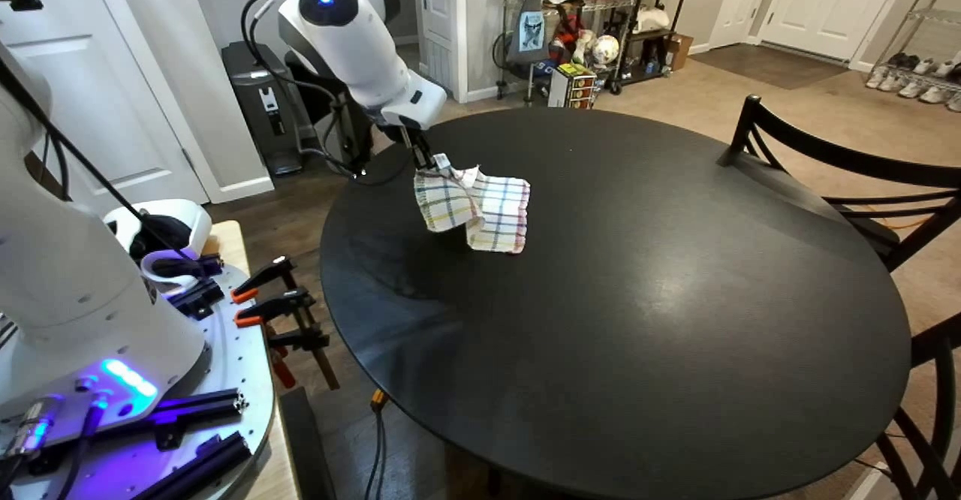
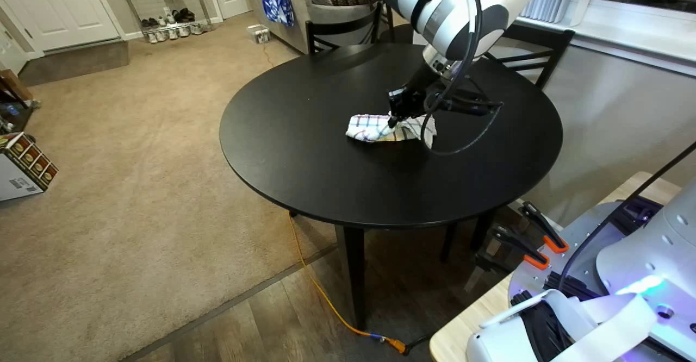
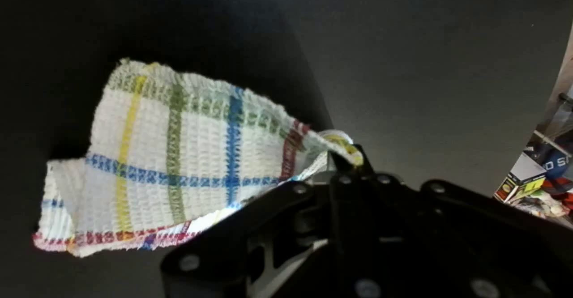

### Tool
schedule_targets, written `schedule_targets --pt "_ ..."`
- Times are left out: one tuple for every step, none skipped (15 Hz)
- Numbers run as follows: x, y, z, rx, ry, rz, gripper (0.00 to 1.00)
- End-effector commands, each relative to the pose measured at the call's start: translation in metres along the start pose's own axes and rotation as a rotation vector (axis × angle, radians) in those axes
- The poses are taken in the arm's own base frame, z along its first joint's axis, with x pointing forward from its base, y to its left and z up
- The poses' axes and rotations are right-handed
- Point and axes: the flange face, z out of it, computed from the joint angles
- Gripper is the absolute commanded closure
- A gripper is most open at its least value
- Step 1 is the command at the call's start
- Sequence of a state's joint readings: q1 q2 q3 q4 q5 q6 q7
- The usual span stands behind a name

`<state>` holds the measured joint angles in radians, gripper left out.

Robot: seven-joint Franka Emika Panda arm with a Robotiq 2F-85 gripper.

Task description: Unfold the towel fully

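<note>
Round black table (image 1: 638,320): folded-over white checked towel (image 1: 501,203) drapes down from the hand (image 1: 426,163), closed, pinching one edge.

Towel (image 3: 152,146) in claw (image 3: 352,159): matt cloth, rough ribbed weave, fuzzy edge. Claw body: mostly matt, w/ metal-look bolts (image 3: 189,262). Table (image 1: 638,350) under claw: smooth, semi-gloss. Arm (image 1: 368,64) above claw: smooth, plastic-look.
</note>
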<state>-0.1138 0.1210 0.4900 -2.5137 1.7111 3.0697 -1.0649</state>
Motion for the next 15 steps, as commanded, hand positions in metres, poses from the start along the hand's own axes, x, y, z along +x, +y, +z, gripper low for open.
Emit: schedule_targets --pt "-0.015 0.009 0.006 0.032 -0.073 -0.024 1.0" --pt "-0.019 0.011 0.009 0.042 -0.1 -0.047 1.0" --pt "-0.02 0.012 0.01 0.05 -0.114 -0.063 0.73" --pt "-0.022 0.014 0.011 0.057 -0.128 -0.074 0.72" --pt "-0.022 0.015 0.01 0.062 -0.137 -0.084 0.67" --pt "-0.021 0.018 0.009 0.067 -0.141 -0.089 0.61" --pt "-0.02 0.019 0.008 0.072 -0.146 -0.096 0.53" --pt "-0.018 0.021 0.005 0.078 -0.146 -0.108 0.48" --pt "-0.016 0.022 0.002 0.086 -0.143 -0.111 0.41" --pt "-0.011 0.025 -0.002 0.1 -0.135 -0.108 0.35" --pt "-0.008 0.027 -0.005 0.109 -0.134 -0.102 0.29" --pt "-0.004 0.032 -0.005 0.104 -0.127 -0.091 0.22" --pt "0.0 0.035 -0.007 0.093 -0.111 -0.088 0.15" --pt "0.002 0.039 -0.005 0.088 -0.116 -0.084 0.09" --pt "0.003 0.042 -0.004 0.079 -0.115 -0.08 0.03"
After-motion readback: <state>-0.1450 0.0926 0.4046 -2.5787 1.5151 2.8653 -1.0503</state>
